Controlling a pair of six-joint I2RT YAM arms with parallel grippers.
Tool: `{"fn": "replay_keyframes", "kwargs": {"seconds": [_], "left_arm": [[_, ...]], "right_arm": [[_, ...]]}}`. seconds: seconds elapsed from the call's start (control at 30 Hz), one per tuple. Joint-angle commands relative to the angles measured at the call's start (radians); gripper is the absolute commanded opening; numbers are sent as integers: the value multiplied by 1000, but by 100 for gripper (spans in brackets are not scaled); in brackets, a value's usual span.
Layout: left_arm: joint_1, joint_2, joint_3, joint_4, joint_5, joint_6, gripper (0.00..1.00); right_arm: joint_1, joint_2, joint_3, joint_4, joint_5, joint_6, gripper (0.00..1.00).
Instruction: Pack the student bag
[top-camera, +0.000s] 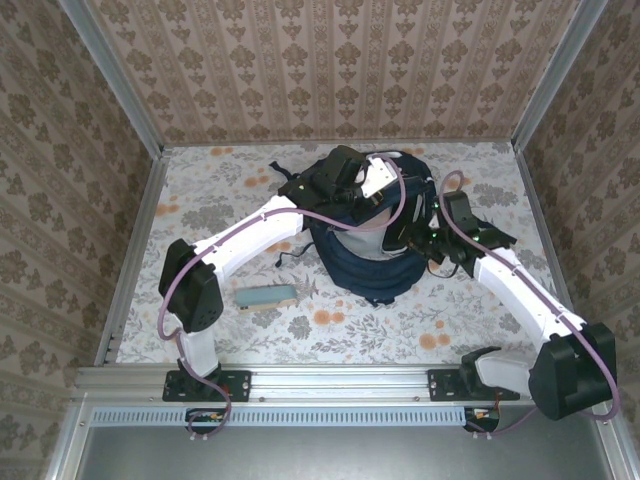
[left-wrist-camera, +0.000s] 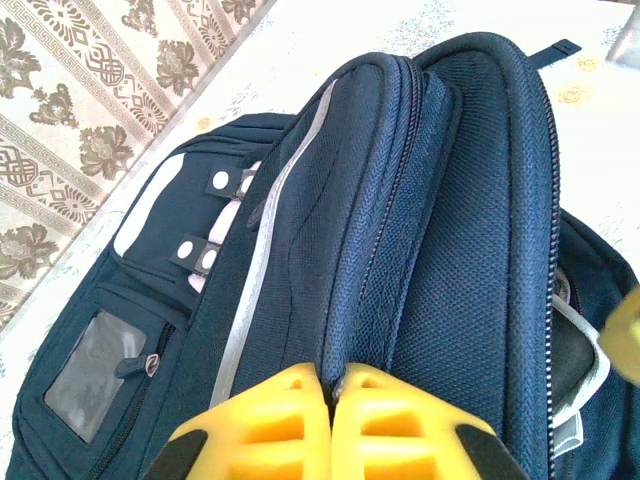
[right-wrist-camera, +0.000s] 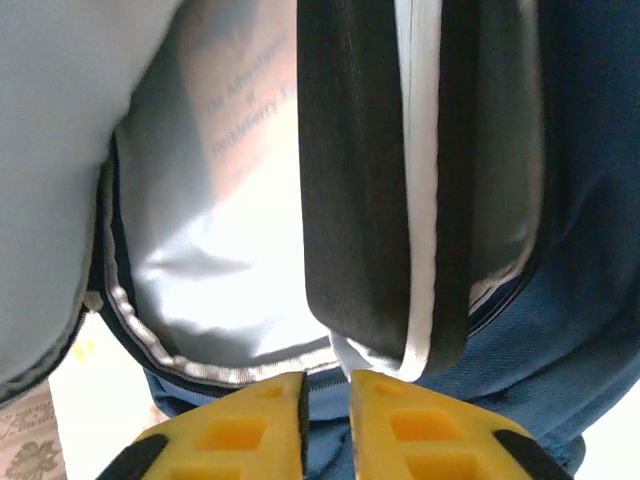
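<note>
Top external: the bag (top-camera: 370, 272) lay near the middle of the floral worktop (top-camera: 220, 200), toward the far wall. Its mouth gaped and pale lining showed, and both arms reached over it.
Left tool (left-wrist-camera: 335, 378): its yellow fingers were pressed together, pinching a ridge of the bag's zipped edge. Navy mesh fabric rose away on both sides of the ridge.
Right tool (right-wrist-camera: 325, 382): it sat at the rim of the bag's open mouth, on the bag's right side. The fingers were almost closed, with a thin slit between them and blue fabric behind the slit.
Book (right-wrist-camera: 250, 110): it was inside the bag against the pale lining, and its cover lettering was too blurred to read in full.
Divider (right-wrist-camera: 370, 200): a dark padded panel with a pale edge stood just beside the book, within the mouth.
Stripe (left-wrist-camera: 270, 240): a white band ran along the bag's front panel.
Window pocket (left-wrist-camera: 95, 365): a clear panel low on the bag's front, with a zip pull beside it.
Block (top-camera: 265, 296): it was teal and lay flat on the worktop, left of the bag and apart from it, near the left arm.
</note>
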Motion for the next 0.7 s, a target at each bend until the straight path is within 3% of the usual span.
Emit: {"fn": "replay_keyframes", "kwargs": {"seconds": [0.0,0.2,0.43,0.53,0.67], "left_arm": [[-10,-30,53,100,38,-27,4],[-9,-41,41,92,44,-20,3],[-9,-86,-22,105,135,20,2],[-10,-101,-49,106,215,25,2],[-11,-106,-68,116,230,11,2]], "right_arm": [[20,37,-38,65,7,52,17],[17,90,-27,48,76,29,16],[-69,107,7,23,219,-40,18],[-98,145,32,47,202,-56,18],[-120,211,58,113,127,-52,19]]}}
